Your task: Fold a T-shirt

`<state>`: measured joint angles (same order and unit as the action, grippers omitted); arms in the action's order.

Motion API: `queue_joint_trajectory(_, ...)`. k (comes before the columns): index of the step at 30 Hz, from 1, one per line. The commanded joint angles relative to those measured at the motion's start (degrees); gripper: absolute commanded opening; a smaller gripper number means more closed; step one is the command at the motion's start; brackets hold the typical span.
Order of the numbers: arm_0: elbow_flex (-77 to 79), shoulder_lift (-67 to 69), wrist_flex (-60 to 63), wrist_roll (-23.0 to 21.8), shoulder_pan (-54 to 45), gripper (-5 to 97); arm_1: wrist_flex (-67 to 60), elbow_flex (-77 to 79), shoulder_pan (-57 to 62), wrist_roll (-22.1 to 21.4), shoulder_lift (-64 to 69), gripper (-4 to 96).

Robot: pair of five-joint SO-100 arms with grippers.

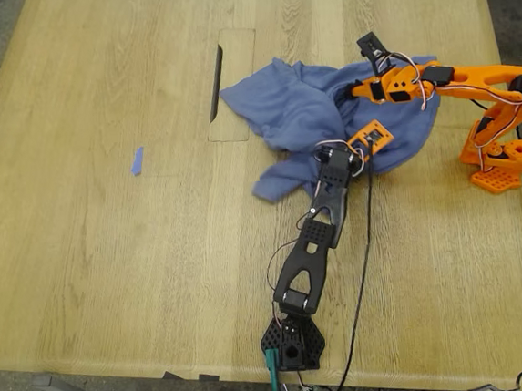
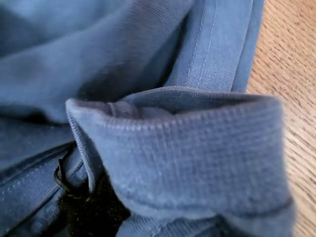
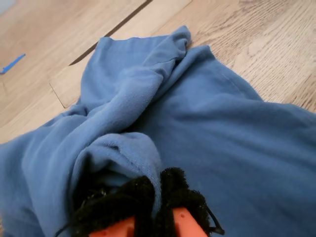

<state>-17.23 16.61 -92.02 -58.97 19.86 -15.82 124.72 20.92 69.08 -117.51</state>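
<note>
The slate-blue T-shirt [image 1: 295, 110] lies crumpled on the wooden table [image 1: 111, 263], right of centre in the exterior view, with no print showing. My first gripper [image 1: 363, 91], on the orange arm, is buried in the shirt's far right part. In its wrist view a ribbed band of the T-shirt [image 2: 197, 148] stands folded over the dark jaws of the first gripper [image 2: 96, 210], which are mostly hidden. My second gripper [image 1: 333, 159], on the black arm, sits at the shirt's near edge. Its black foam pads [image 3: 133, 195] pinch a fold of the T-shirt [image 3: 222, 138].
A tiny blue scrap [image 1: 136, 161] [image 3: 12, 62] lies at the exterior view's left. A dark slot [image 1: 216, 80] [image 3: 108, 34] edges an inset panel beside the shirt. The orange arm's base [image 1: 500, 161] stands at the exterior view's right, the black base [image 1: 292, 344] at the near edge, with a cable [image 1: 363, 269] trailing.
</note>
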Motion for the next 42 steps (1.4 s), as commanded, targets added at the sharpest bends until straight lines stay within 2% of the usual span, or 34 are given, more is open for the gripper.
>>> queue_joint_trajectory(1,-1.93,16.35,-0.62,-0.79,-2.90,0,-1.23,-2.29,0.79,0.53,-4.83,-0.2)
queue_joint_trajectory(16,-1.93,35.33,-8.09,-0.09,-5.45,0,-2.90,-3.60,0.35,1.23,-15.82,-0.2)
queue_joint_trajectory(32,-2.02,44.82,-6.42,0.09,-5.36,0,1.93,-5.01,0.09,1.67,-25.22,-0.2)
queue_joint_trajectory(42,-2.02,49.83,-1.05,0.97,-6.68,0,5.19,-8.70,-0.88,2.20,-26.72,-0.2)
